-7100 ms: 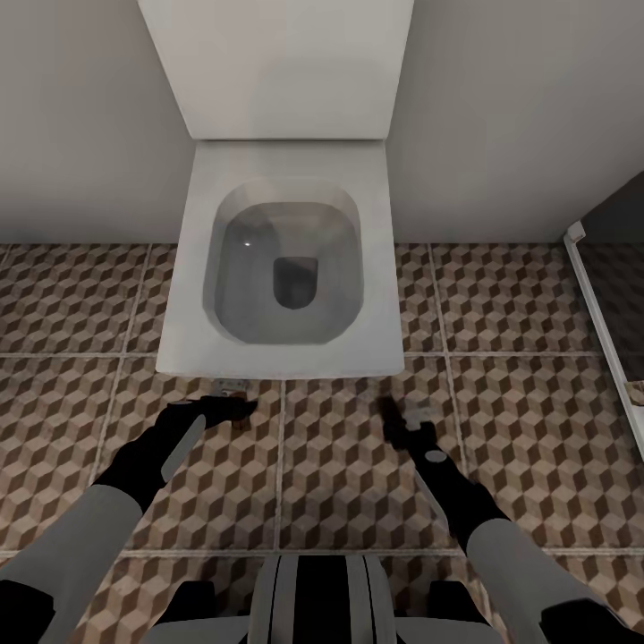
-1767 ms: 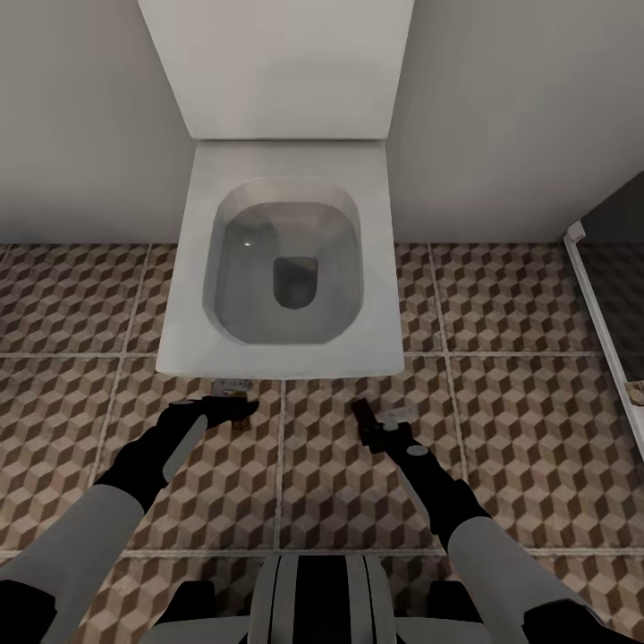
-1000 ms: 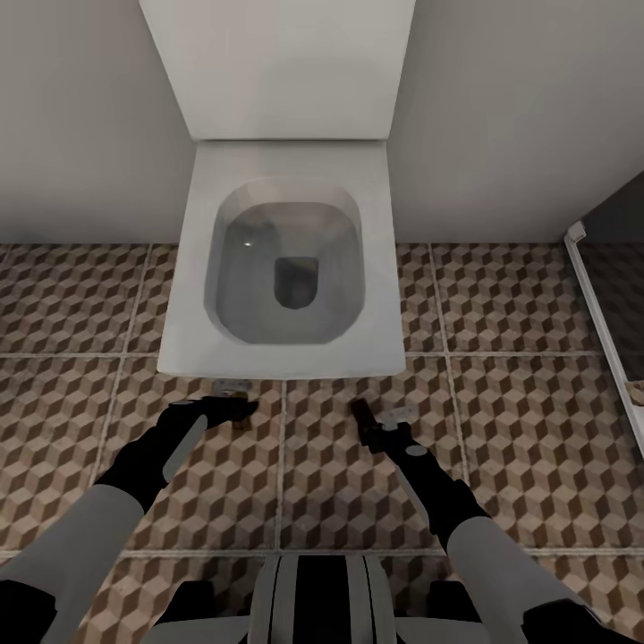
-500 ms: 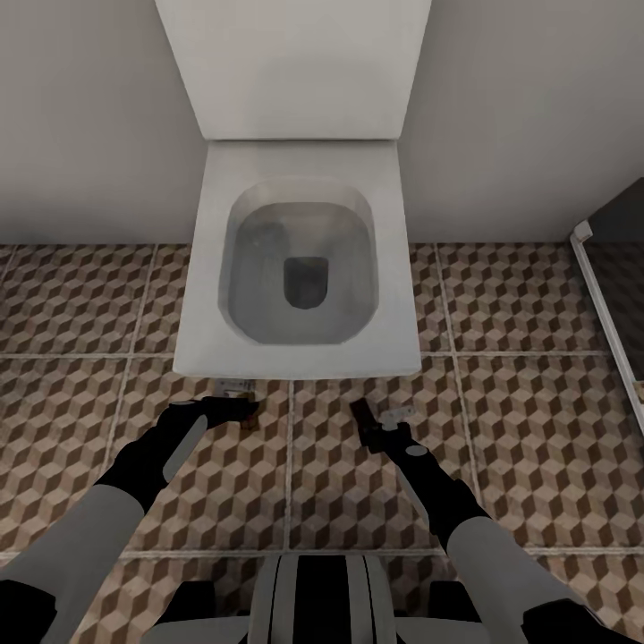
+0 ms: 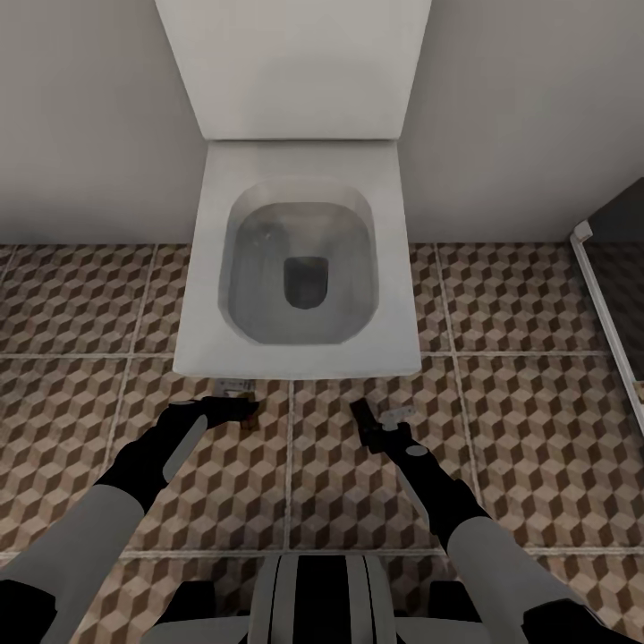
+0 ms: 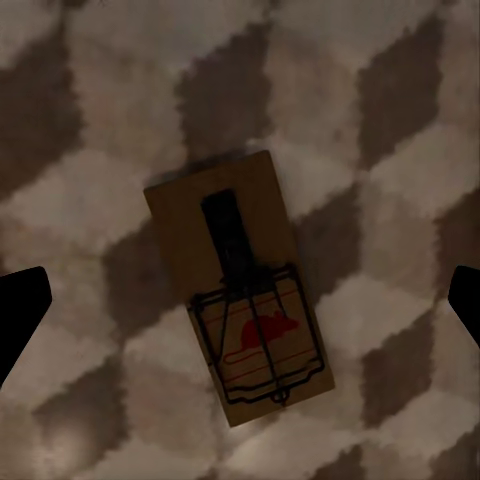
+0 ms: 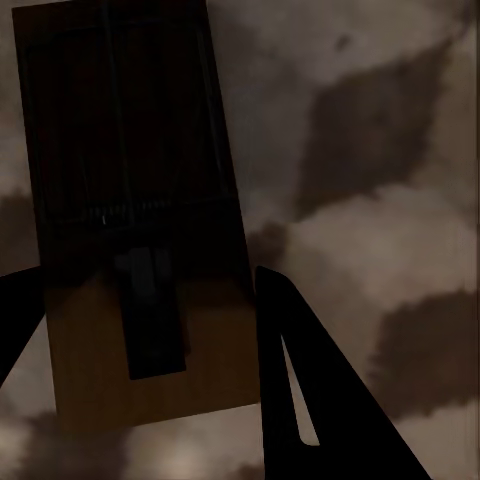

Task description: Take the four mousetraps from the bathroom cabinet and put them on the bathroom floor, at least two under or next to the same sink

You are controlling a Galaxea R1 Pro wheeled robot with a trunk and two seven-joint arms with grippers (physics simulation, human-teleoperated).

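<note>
One mousetrap (image 6: 240, 310) lies flat on the bathroom floor (image 5: 519, 420), its red mark and wire facing up. My left gripper (image 6: 240, 305) hangs over it, open, both fingertips well clear of its sides. From the head, that mousetrap (image 5: 234, 387) lies just in front of the toilet, right ahead of the left gripper (image 5: 240, 410). My right gripper (image 5: 362, 419) is low over the tiles. In the right wrist view a second, shaded mousetrap (image 7: 140, 220) sits between the fingers (image 7: 300, 390), which press on its long edges. The cabinet and the sink are out of view.
A white toilet (image 5: 300, 362) with its lid up stands straight ahead against the pale wall (image 5: 89, 116). A white frame edge (image 5: 608, 331) with a dark opening runs along the far right. Patterned tiles spread to both sides of the toilet.
The whole picture shifted slightly between a second and half a second ago: the camera moved. Earlier the right gripper moved a little to the left. Both arms have since held still.
</note>
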